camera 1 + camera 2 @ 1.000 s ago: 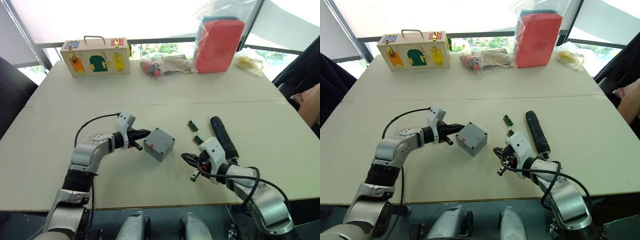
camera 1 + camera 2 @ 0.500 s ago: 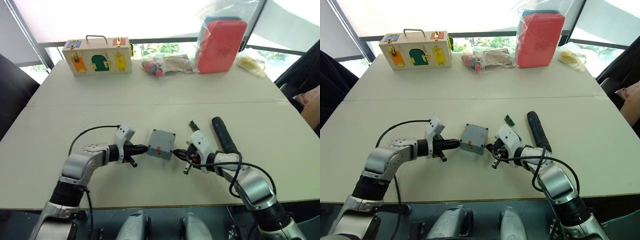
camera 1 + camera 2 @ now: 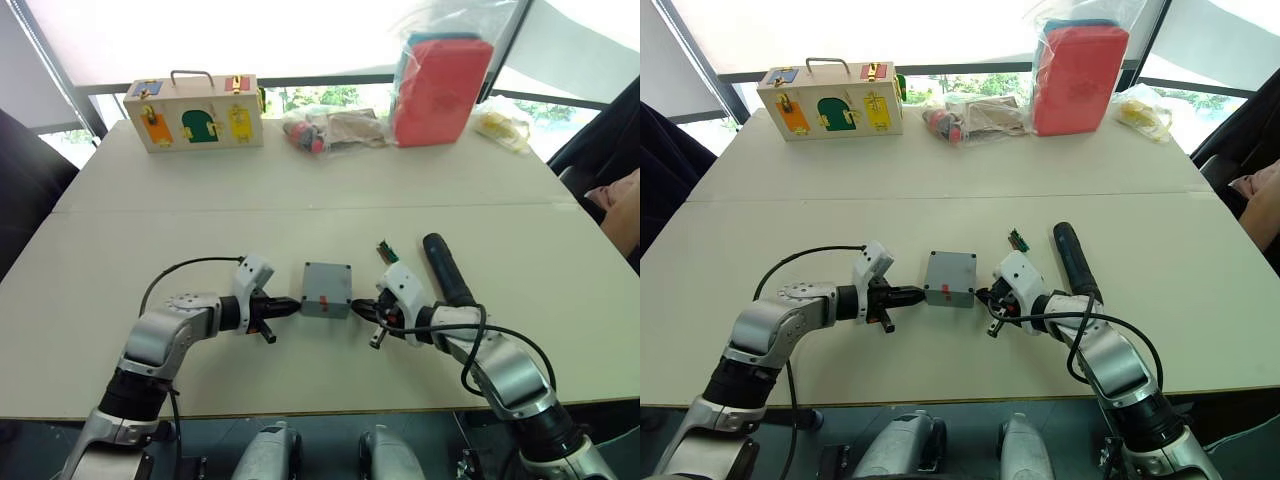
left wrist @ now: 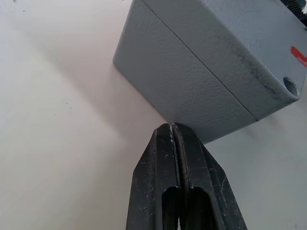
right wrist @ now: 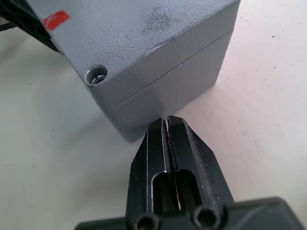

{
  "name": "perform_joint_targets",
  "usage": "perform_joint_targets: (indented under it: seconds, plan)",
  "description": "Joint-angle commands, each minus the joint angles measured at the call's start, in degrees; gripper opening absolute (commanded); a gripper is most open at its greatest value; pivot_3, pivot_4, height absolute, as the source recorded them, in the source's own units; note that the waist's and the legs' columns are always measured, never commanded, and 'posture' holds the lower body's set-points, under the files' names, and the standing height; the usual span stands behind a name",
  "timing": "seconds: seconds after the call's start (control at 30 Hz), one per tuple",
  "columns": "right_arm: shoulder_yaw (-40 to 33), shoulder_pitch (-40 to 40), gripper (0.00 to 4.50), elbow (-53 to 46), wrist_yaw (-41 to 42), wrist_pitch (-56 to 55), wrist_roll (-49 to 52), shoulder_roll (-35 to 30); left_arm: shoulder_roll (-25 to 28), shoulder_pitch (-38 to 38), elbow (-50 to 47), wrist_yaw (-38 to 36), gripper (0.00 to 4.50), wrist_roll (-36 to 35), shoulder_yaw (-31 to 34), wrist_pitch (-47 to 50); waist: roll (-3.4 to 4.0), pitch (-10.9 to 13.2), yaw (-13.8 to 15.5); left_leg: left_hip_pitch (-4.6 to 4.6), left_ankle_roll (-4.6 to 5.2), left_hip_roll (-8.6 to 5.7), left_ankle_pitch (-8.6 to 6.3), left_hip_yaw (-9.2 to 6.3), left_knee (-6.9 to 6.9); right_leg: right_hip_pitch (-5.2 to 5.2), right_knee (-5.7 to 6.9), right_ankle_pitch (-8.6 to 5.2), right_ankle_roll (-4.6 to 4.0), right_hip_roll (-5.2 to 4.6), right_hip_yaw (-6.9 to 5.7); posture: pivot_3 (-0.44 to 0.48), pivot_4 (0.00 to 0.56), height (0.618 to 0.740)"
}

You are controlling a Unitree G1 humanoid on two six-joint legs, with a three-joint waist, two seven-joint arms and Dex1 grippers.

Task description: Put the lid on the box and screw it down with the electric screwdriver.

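Grey plastic, the box point(image 3: 326, 290) sits at the centre of the left eye view on the pale worktop point(image 3: 300, 190), its red mark facing the lower edge of the frame. The left pincer point(image 3: 291, 304) points at it from the left side and the right pincer point(image 3: 362, 308) from the right, each tip at a side wall. The electric screwdriver point(image 3: 447, 270) lies untouched, right of centre beside the right arm.

Right eye view: same layout, with the wooden latch box point(image 3: 831, 101) upper left and a red bagged pack point(image 3: 1078, 65) at the upper right.

Left wrist view: black fingers point(image 4: 165, 158) are pressed together, their tip meeting the box wall just below a seam line.

Right wrist view: its fingers point(image 5: 158, 139) are likewise closed on nothing, touching a box corner under the seam; a recessed corner screw hole point(image 5: 97, 74) shows.

That seam suggests the lid point(image 5: 144, 28) is already seated. Judged so, the box is being squared up, and the screwing has yet to begin.
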Motion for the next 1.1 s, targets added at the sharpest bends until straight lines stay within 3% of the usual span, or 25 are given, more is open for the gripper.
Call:
perform_joint_targets:
  seconds: [0.03,0.27,0.43,0.5,0.6,0.77,1.1]
  plan:
    - [-0.4,0.4,0.03,-2.6,-0.1,-1.5,1.4,1.0,-0.2,-0.2,-3.1,-2.0,0.0,-2.2,-1.7,0.1,0.0,0.0,0.0,0.0,0.0,0.0,0.0,0.0,0.0,0.0,0.0,0.0,0.0,-0.01,0.0,0.0,0.15,0.74]
    - [-5.9,5.0,0.03,-10.5,-2.1,0.2,3.6,0.4,4.0,-2.5,-2.1,-2.9,0.0,-4.4,3.2,4.1,0.01,0.0,0.0,-0.04,0.0,0.02,0.0,-0.03,-0.02,-0.03,-0.01,0.0,-0.01,-0.04,0.07,0.0,0.15,0.74]
    - [-15.5,13.1,0.03,-21.2,-3.8,3.9,10.5,1.2,7.6,-4.4,-1.8,0.2,0.0,-1.8,9.5,-5.4,0.06,0.1,0.1,-0.08,-0.01,0.05,-0.01,-0.07,-0.02,-0.09,-0.03,0.0,-0.01,-0.04,0.05,0.0,0.15,0.74]
    - [-20.3,15.2,0.03,-23.4,-4.8,7.0,15.1,2.5,9.1,-6.8,-0.7,-1.9,0.0,-3.1,10.5,-5.8,0.05,0.1,0.2,-0.06,-0.02,0.05,-0.01,-0.09,-0.03,-0.1,-0.08,0.0,-0.01,-0.07,0.02,0.0,0.15,0.74]
    - [-23.7,14.9,0.03,-23.8,-7.6,9.5,17.2,3.4,10.6,-11.8,0.6,-6.3,0.0,-4.7,8.2,-4.3,0.05,0.1,0.2,-0.06,-0.02,0.05,-0.01,-0.1,-0.02,-0.08,-0.11,0.03,-0.06,-0.06,-0.01,0.0,0.15,0.74]
    - [-20.4,11.4,0.03,-18.6,-11.6,7.9,11.5,0.9,13.2,-16.8,-2.9,-15.2,0.0,-1.0,-3.0,-8.1,0.07,0.1,0.0,-0.06,-0.01,0.02,-0.01,-0.07,-0.03,-0.05,-0.11,0.02,-0.07,0.0,-0.03,0.0,0.15,0.74]
    - [-17.5,7.6,3.7,-11.2,-13.8,8.4,9.1,0.2,13.1,-21.3,-3.9,-20.2,0.0,0.7,-7.9,-11.1,0.13,0.3,0.0,-0.08,0.01,0.09,0.02,-0.02,-0.11,-0.02,-0.11,-0.07,-0.23,0.03,-0.02,0.0,0.15,0.74]
